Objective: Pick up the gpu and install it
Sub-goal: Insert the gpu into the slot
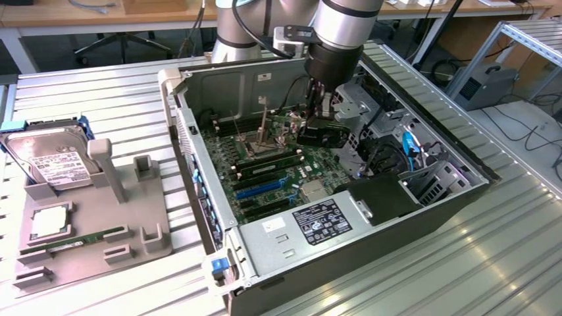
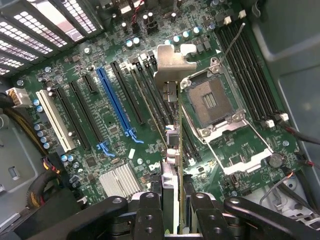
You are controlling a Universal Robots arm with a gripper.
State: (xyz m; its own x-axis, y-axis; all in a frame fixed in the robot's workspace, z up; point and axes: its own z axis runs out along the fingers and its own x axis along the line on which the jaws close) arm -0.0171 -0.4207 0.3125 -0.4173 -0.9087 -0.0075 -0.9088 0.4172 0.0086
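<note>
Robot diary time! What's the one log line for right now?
gripper: shut on gpu | place: above motherboard inside computer case | gpu: not seated

Lab: robot arm (image 1: 338, 26), opened computer case (image 1: 351, 197)

The arm's claw (image 1: 312, 135) hangs inside the open computer case (image 1: 263, 243), above the motherboard (image 1: 263, 178).

The thin dark-green circuit-board gpu (image 2: 178, 150) carries a bare, dull silver metal bracket (image 2: 172, 62), clamped between matt black plastic fingers (image 2: 150, 212). Beneath the fingers, the glossy green motherboard (image 2: 112, 120) bears smooth blue plastic slots. The ribbed metal surface (image 1: 491, 257) gleams.
</note>
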